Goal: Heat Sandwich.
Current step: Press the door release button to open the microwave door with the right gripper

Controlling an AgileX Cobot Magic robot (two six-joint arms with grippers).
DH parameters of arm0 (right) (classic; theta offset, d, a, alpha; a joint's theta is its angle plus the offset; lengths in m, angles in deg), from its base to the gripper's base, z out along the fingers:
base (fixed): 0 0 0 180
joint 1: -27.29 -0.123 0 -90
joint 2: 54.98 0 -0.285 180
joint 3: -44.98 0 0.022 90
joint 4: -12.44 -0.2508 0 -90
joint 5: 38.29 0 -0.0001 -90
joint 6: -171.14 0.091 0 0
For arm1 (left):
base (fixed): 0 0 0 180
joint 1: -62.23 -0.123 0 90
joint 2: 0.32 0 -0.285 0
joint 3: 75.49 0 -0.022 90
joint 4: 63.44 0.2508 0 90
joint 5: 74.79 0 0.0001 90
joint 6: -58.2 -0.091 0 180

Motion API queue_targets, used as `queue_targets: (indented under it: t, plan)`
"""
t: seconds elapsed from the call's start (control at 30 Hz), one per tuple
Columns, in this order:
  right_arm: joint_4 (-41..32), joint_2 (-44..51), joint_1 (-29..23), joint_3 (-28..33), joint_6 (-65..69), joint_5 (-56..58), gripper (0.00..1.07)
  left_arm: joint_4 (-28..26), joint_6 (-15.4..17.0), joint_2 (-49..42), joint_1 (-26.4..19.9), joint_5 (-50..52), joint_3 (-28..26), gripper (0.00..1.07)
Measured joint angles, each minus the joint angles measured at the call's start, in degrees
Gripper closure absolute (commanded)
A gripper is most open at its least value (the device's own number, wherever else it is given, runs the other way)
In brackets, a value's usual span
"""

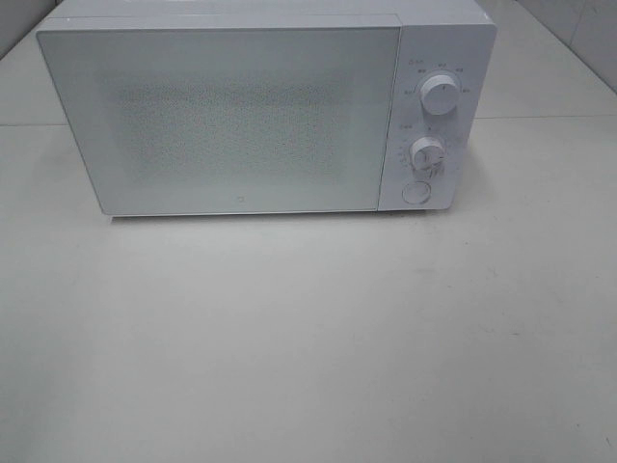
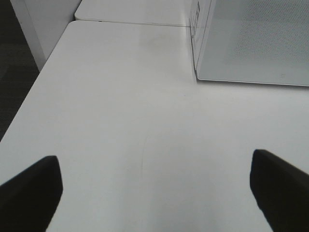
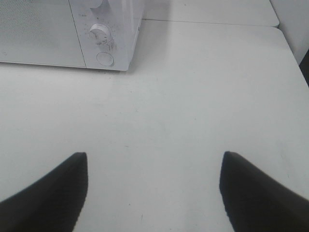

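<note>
the white microwave (image 1: 241,116) sits on the table (image 1: 308,338) with its door (image 1: 222,121) closed. the sandwich is not in any picture, so i cannot tell if it is inside. the left gripper (image 2: 155,159) is spread wide and holds nothing. the right gripper (image 3: 154,157) is spread and empty too. i think the job is either just starting or all done.

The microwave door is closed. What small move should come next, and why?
Probably bring the right gripper toward the round button below the two knobs, to open the door. The microwave is shut, no sandwich is in view, and this gripper is open, empty and faces the control side.
</note>
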Motion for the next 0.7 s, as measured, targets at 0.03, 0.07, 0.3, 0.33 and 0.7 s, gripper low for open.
queue_targets:
  t: [0.03, 0.07, 0.3, 0.33, 0.7]
  plan:
    - [0.0, 0.0, 0.0, 0.0, 0.0, 0.0, 0.34, 0.0, 0.0, 0.0, 0.0, 0.0, 0.0, 0.05]
    - [0.0, -2.18, 0.0, 0.0, 0.0, -1.43, 0.32, 0.0, 0.0, 0.0, 0.0, 0.0, 0.0, 0.05]
    - [0.0, -11.46, 0.0, 0.0, 0.34, -10.37, 0.27, 0.0, 0.0, 0.0, 0.0, 0.0, 0.0, 0.05]
    - [0.0, -11.46, 0.0, 0.0, 0.34, -10.37, 0.27, 0.0, 0.0, 0.0, 0.0, 0.0, 0.0, 0.05]
    - [0.0, -25.27, 0.0, 0.0, 0.34, -23.84, 0.3, 0.0, 0.0, 0.0, 0.0, 0.0, 0.0, 0.05]
